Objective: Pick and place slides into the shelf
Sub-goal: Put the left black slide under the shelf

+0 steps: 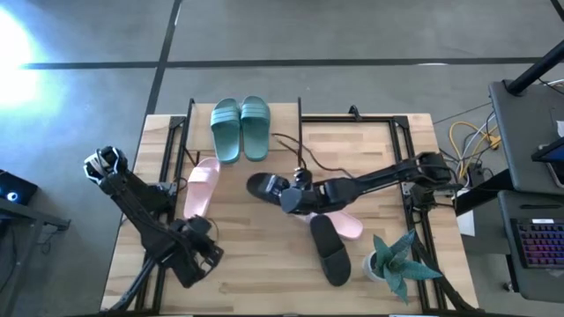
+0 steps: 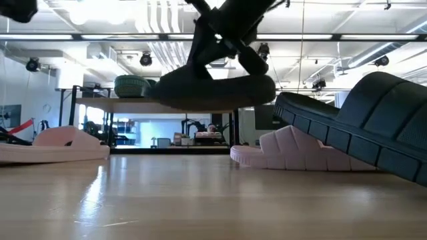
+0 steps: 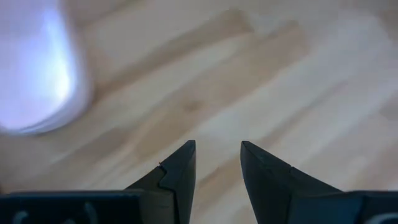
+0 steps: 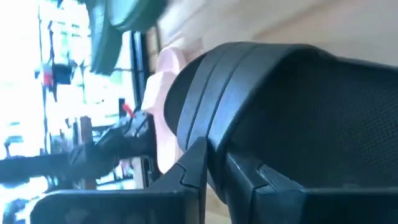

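My right gripper (image 1: 284, 195) is shut on a black slide (image 1: 263, 186) and carries it above the table's middle (image 2: 213, 90). The second black slide (image 1: 329, 251) leans with one end on a pale pink slide (image 1: 348, 226) at the near right. The other pink slide (image 1: 201, 187) lies flat at the left. The green pair (image 1: 240, 128) sits on the shelf's top board (image 2: 120, 103) at the far edge. My left gripper (image 1: 204, 255) hovers open over the near left of the table (image 3: 217, 165). My right gripper holds the black slide by its wide ribbed strap (image 4: 249, 93), with the fingers (image 4: 196, 165) closed at the strap's edge. It comes slanting down from above and from the table's right (image 2: 223, 43). The slide hangs lifted clear of the table, roughly level.
A green spiky potted plant (image 1: 397, 260) stands at the near right corner. A dark cable (image 1: 295, 154) trails over the table beside the shelf. Black side rails (image 1: 407, 167) run along the table's left and right. Bare wood lies between the two arms at the near edge.
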